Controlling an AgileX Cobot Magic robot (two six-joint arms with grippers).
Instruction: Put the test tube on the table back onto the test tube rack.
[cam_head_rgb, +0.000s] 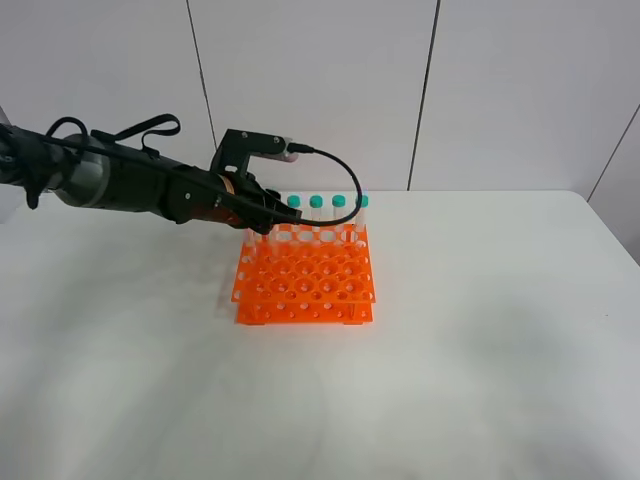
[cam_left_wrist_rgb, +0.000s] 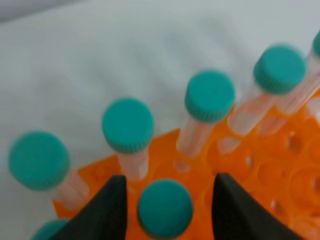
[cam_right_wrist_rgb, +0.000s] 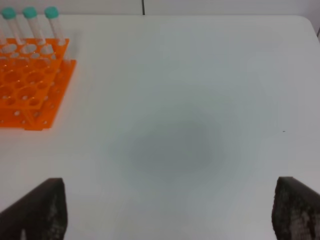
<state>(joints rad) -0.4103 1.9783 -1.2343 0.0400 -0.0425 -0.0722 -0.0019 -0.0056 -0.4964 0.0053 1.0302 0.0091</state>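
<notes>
Releasing, as I judged it: left end effector stood spread around test tube, apparently seated in test tube rack. Right end effector spread wide over bare worktop. Only withdrawal left.

rack: glossy orange plastic | tubes: clear plastic, teal ribbed caps | table: smooth matt white

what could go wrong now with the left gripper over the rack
1. The left gripper has its fingers either side of a test tube with little gap; lifting off-centre could drag it out of the test tube rack.
2. Neighbouring capped tubes stand close, so a sideways retreat may knock them.
</notes>
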